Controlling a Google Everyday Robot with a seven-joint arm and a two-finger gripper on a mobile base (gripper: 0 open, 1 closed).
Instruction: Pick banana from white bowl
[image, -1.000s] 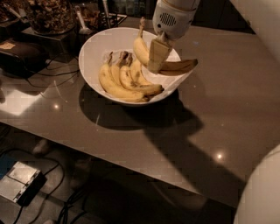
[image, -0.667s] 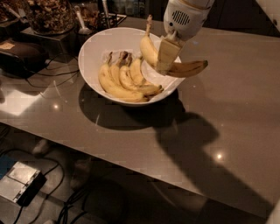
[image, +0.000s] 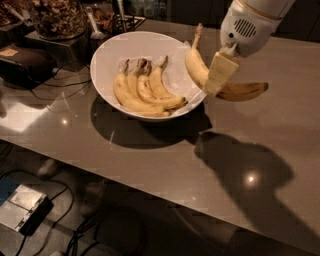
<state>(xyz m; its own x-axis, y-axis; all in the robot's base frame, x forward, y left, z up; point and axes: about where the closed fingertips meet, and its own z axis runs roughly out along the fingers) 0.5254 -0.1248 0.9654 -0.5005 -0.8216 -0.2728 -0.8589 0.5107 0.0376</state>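
My gripper (image: 216, 75) is shut on the banana (image: 235, 91), a long curved yellow one with a thin brown stem pointing up and a darker tip to the right. It hangs in the air over the right rim of the white bowl (image: 107, 52), clear of the bowl's inside. A bunch of shorter yellow bananas (image: 142, 92) lies in the bowl on white paper. The near finger (image: 220, 72) covers the banana's middle.
The bowl stands on a grey-brown counter (image: 250, 150). A glass jar (image: 55, 17) and utensils (image: 95, 22) stand at the back left, a black device (image: 25, 62) with cables at the left. The counter's front edge runs diagonally; below it lie cables and a box (image: 22, 212).
The gripper has carried the banana to the right, from over the bowl's inside to above its right rim. The bunch has stayed in the bowl.
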